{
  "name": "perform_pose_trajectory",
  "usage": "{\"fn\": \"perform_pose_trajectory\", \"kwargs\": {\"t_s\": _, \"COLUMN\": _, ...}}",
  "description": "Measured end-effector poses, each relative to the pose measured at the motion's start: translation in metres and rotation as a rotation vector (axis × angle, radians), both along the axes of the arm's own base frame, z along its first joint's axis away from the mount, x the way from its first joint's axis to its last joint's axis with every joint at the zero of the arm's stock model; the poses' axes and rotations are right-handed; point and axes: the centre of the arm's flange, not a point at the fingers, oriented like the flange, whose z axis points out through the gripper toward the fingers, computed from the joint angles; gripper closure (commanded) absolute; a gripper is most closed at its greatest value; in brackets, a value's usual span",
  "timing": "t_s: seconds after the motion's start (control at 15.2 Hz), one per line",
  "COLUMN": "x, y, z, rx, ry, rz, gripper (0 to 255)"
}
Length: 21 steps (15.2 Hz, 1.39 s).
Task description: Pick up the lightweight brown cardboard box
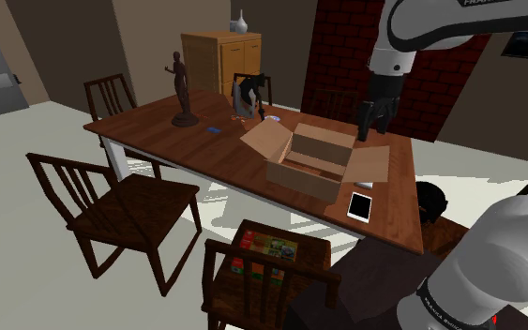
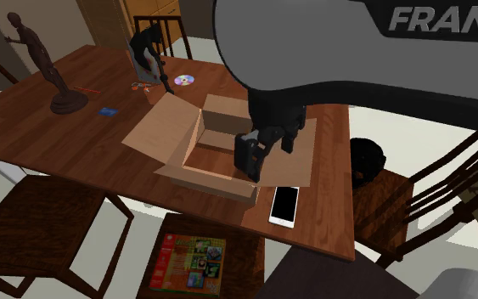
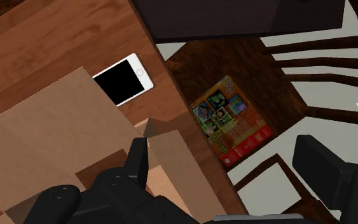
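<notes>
Now, hand (image 1: 369, 133) unclenched & empty, over brown cardboard box (image 1: 304, 159) edge, nr white phone (image 1: 360, 205) on wood table (image 1: 158, 131).

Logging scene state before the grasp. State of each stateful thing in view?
Cardboard box: upright on the table, top flaps open.
Gripper: open, holding nothing, at the box's rim.
Phone: lying flat beside the box, screen up and dark.
Cabinet: doors shut.
Statue: standing upright.
Colourful book: lying flat on a chair seat.
</notes>
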Motion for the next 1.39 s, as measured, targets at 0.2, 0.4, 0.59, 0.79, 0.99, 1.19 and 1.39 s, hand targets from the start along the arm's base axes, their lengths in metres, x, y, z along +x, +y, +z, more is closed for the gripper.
{"fn": "perform_pose_trajectory", "kwargs": {"t_s": 0.2, "x": 0.018, "y": -0.028, "z": -0.022, "rx": 0.006, "ry": -0.007, "rz": -0.024, "gripper": 0}}
{"fn": "perform_pose_trajectory", "kwargs": {"t_s": 0.4, "x": 0.041, "y": -0.054, "z": -0.037, "rx": 0.012, "ry": -0.014, "rz": -0.048, "gripper": 0}}
{"fn": "perform_pose_trajectory", "kwargs": {"t_s": 0.59, "x": 0.058, "y": -0.086, "z": -0.056, "rx": 0.017, "ry": -0.022, "rz": -0.072, "gripper": 0}}
{"fn": "perform_pose_trajectory", "kwargs": {"t_s": 0.79, "x": 0.079, "y": -0.117, "z": -0.076, "rx": 0.023, "ry": -0.029, "rz": -0.096, "gripper": 0}}
{"fn": "perform_pose_trajectory", "kwargs": {"t_s": 0.99, "x": 0.096, "y": -0.147, "z": -0.094, "rx": 0.028, "ry": -0.036, "rz": -0.120, "gripper": 0}}
{"fn": "perform_pose_trajectory", "kwargs": {"t_s": 1.19, "x": 0.113, "y": -0.177, "z": -0.112, "rx": 0.034, "ry": -0.043, "rz": -0.144, "gripper": 0}}
{"fn": "perform_pose_trajectory", "kwargs": {"t_s": 1.39, "x": 0.129, "y": -0.209, "z": -0.131, "rx": 0.039, "ry": -0.050, "rz": -0.169, "gripper": 0}}
